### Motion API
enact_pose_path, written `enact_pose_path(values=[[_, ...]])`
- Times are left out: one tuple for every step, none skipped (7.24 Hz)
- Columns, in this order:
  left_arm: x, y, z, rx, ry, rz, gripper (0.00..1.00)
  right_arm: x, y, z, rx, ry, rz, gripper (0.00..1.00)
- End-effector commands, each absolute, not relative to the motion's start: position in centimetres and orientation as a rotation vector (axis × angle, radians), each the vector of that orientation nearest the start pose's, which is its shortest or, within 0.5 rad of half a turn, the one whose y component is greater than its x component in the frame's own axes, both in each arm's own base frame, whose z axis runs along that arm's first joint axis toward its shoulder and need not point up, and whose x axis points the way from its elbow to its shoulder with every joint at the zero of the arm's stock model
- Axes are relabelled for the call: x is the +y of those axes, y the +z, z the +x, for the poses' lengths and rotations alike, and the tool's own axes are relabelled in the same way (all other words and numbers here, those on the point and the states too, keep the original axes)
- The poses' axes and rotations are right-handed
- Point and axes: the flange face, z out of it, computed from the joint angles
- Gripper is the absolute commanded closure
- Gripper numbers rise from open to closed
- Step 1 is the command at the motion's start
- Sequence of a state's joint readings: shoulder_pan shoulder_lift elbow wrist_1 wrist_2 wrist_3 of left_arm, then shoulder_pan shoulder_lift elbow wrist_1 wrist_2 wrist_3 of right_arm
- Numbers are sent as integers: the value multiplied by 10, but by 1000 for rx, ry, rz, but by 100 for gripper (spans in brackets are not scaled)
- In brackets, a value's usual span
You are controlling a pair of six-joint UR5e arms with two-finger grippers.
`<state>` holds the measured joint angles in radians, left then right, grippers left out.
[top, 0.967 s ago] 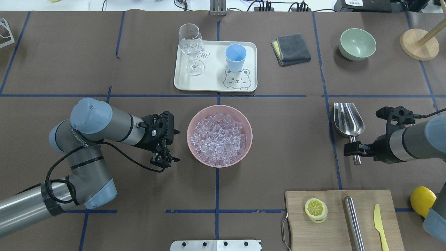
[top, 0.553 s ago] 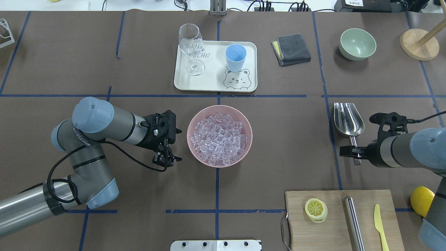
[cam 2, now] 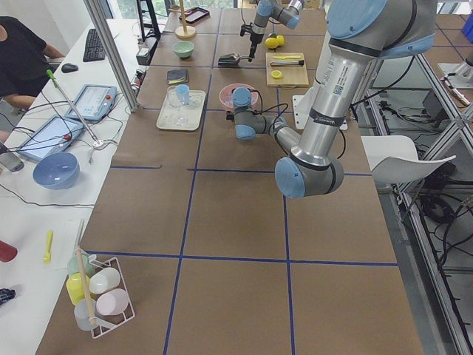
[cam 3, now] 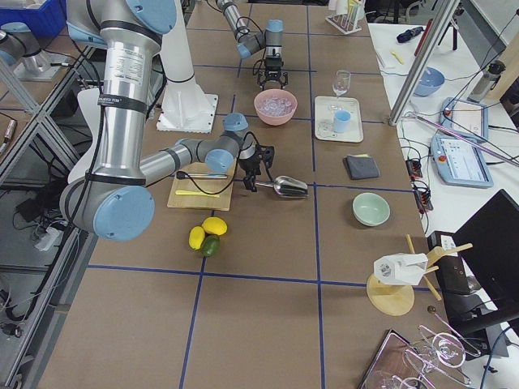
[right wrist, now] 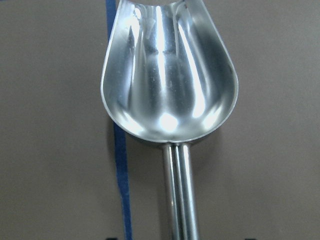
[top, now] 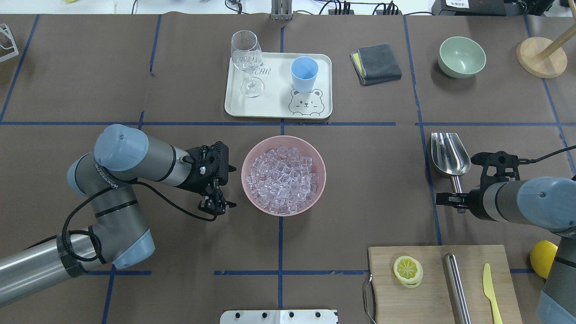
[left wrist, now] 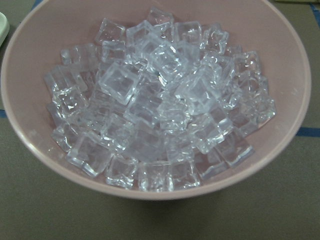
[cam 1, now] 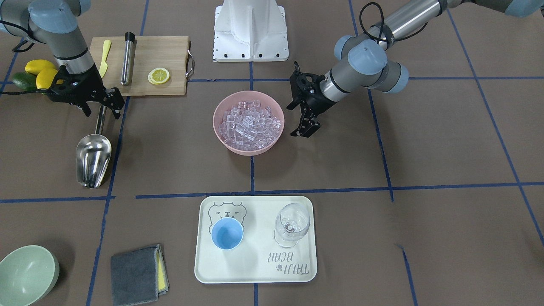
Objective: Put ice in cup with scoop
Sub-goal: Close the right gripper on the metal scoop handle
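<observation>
Front cam: the R gripper (cam 1: 102, 106) sits low over the thin handle of the scoop (cam 1: 92, 157). Its two fingers are apart, one on each side of the handle, and I don't see them squeezing it. The scoop lies flat on the table (cam 1: 446, 140), w/ its big end pointing away from the robot. The L gripper (cam 1: 305, 128) hangs just beside the pink bowl (cam 1: 216, 117). Its fingers are wide apart and hold nothing. The ice (cam 1: 250, 123) is piled up in that bowl. The cup (cam 1: 227, 233) stands upright on the tray (cam 1: 263, 272) next to a glass (cam 1: 291, 225), on the far side of the bowl from the robot.

Top cam: the scoop (top: 450, 153) is well to the right of the bowl, right by a blue tape line. The end of its handle is between the R gripper's fingers. The cup (top: 304, 74) is past the bowl, on the tray's right half.

Left side cam: both grippers are too small for me to tell much.

Right side cam: the near arm bends down over the scoop's handle, beside the wood board (cam 3: 199, 185).

L wrist cam: I see the bowl up close, heaped w/ clear cubes.

R wrist cam: the scoop's inside is bare shiny steel. The handle runs down to the bottom edge of the view. The fingers hardly show.
</observation>
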<state>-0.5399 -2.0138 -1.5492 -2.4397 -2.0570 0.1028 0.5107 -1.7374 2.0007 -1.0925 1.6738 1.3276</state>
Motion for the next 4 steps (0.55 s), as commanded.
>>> enact_pose_path(values=[[-410, 314, 515, 1015, 1261, 1023, 0, -326, 487, -333, -723, 216, 185, 46], [-410, 314, 515, 1015, 1261, 1022, 0, -325, 488, -333, -721, 212, 184, 61], [-410, 314, 515, 1015, 1261, 1022, 0, -325, 488, -333, -722, 211, 186, 78], [-410, 314, 515, 1015, 1261, 1022, 0, -325, 486, -330, -724, 211, 187, 96]])
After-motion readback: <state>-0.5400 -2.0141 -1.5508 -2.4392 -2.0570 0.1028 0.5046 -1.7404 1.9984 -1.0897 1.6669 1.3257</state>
